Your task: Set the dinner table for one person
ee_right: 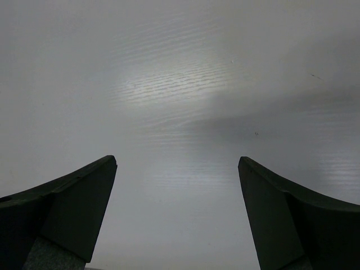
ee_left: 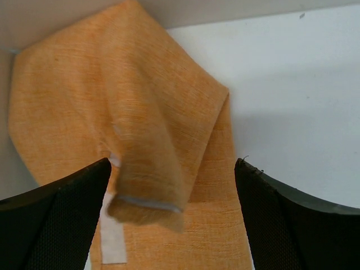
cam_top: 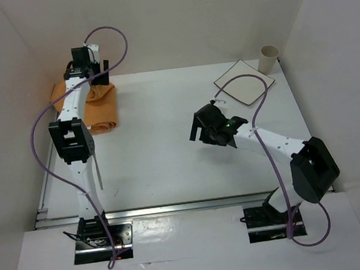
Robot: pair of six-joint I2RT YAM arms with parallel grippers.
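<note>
Hovering spread and empty over the crumpled orange cloth placemat in the far-left corner of the large white matte dinner table, the left gripper looks ready to grasp it, while the right gripper hangs equally unclenched mid-table.

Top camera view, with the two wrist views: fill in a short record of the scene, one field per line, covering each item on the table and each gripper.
table: white, metal rail along the near edge
cloth: orange, folded over itself, far left corner
plate: square, white with a dark rim, lying flat, far right
cup: beige, upright, far right corner, beside the plate
left gripper: open, above the cloth, holding nothing
right gripper: open, over bare table, holding nothing
place setting: not yet laid out
</note>
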